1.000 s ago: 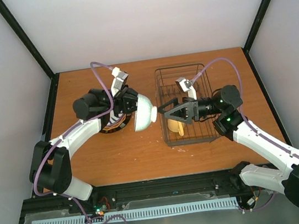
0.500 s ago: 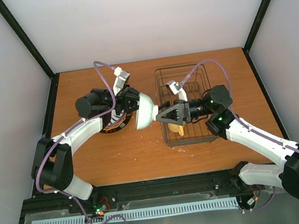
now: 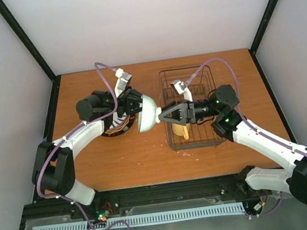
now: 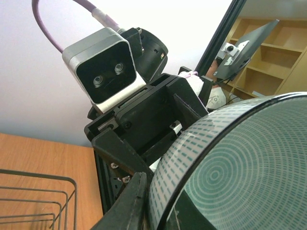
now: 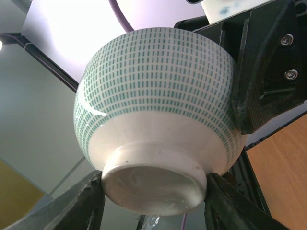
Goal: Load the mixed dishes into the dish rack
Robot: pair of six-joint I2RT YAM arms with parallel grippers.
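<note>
The pale green bowl (image 3: 149, 114), white with green dashes, hangs on its side in the air between the two arms, left of the dish rack (image 3: 184, 69). My left gripper (image 3: 139, 106) is shut on its rim (image 4: 158, 201), one finger (image 4: 127, 201) outside the wall. My right gripper (image 3: 162, 115) faces the bowl's underside (image 5: 153, 96), and its fingers (image 5: 81, 201) press on both sides of the foot ring. A pale yellow mug (image 3: 179, 129) lies in the rack's near end. A stack of plates (image 3: 115, 129) sits on the table under the left arm.
The wire rack (image 4: 38, 191) stands right of centre on the brown table (image 3: 125, 159). Black frame posts and pale walls close in the table. The right arm's wrist camera (image 4: 103, 72) sits back from the bowl.
The right gripper moved left from above the rack to the bowl's foot and its jaws narrowed onto it. The left gripper kept the bowl nearly still.
</note>
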